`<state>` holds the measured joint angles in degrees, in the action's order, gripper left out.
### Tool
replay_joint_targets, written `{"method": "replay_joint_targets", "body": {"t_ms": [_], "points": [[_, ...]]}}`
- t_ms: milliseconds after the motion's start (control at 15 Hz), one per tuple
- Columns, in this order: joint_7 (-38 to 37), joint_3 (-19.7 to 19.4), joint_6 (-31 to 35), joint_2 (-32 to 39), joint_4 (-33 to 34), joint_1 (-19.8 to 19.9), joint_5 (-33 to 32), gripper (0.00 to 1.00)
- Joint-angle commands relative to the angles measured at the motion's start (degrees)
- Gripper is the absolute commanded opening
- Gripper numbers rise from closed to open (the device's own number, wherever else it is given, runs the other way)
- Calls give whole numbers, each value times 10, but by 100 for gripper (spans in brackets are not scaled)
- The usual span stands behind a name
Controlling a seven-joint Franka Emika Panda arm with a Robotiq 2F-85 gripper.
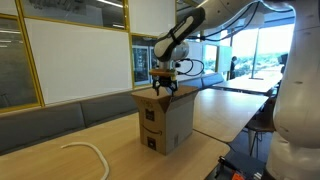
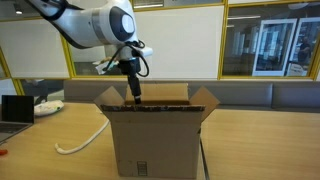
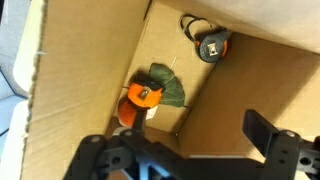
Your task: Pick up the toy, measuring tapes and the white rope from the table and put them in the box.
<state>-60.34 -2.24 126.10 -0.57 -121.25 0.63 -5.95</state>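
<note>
We're looking straight down into the box, and the fingers stand spread wide with nothing between them. In both exterior views they hang right at the box's open top, between its raised flaps. On the floor of the box we spot the toy, with an orange measuring tape resting against it. A second measuring tape lies well apart from them, near a corner of the box. The white rope is outside the box, curving across the tabletop beside it, not yet in.
</note>
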Motion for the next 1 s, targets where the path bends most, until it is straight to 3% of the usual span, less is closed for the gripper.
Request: {"method": "replay_joint_targets", "body": {"t_ms": [0,467,667,933], "points": [[-6,37,-20,-80,-18,-22,-52,100],[78,127,7,-92,8,-79,-28,100],[129,141,42,-68,9,-98,3,100],[230,138,97,-22,5,-111,93,100]]}}
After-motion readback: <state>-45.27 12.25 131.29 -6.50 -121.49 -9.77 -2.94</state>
